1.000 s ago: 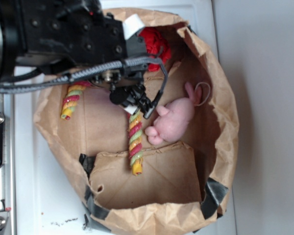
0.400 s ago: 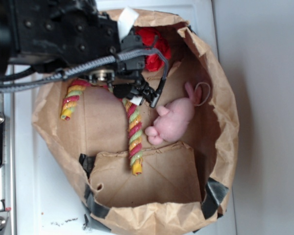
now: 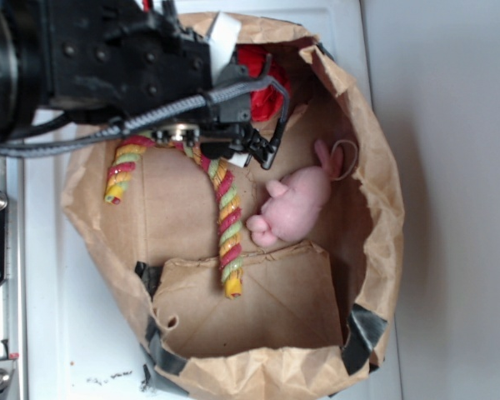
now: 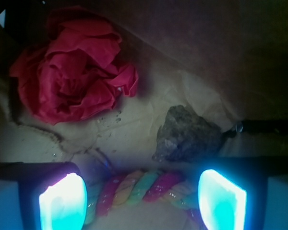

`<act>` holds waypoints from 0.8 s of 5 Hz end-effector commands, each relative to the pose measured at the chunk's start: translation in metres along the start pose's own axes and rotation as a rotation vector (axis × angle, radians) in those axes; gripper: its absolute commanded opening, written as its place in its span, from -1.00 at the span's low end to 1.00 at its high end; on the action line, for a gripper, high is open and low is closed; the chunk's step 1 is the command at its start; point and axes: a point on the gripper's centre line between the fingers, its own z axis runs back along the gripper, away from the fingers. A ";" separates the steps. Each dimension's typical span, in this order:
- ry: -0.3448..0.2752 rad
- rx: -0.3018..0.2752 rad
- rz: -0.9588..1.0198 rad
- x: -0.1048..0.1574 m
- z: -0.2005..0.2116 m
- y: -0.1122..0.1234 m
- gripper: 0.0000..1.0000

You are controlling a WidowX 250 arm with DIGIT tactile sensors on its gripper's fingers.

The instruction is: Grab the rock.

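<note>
Hovering open fingers point(image 4: 143, 199), rock point(image 4: 187, 134) ahead

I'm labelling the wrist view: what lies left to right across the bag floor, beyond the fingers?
Red crumpled wad → rock. The twisted rope toy spans the foreground between the finger pads, so it has no clear place in the order.

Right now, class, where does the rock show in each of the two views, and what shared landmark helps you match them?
Exterior: the rock is not in view; the arm covers that corner of the paper bag.
Wrist: rock right of centre, beyond the twisted rope.
Shared landmark: the red wad, left of the rock.
</note>
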 end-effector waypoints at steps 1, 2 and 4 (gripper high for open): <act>-0.025 -0.023 0.014 0.006 0.010 -0.003 1.00; -0.025 -0.023 0.014 0.006 0.010 -0.003 1.00; -0.026 -0.022 0.027 0.012 0.007 0.003 1.00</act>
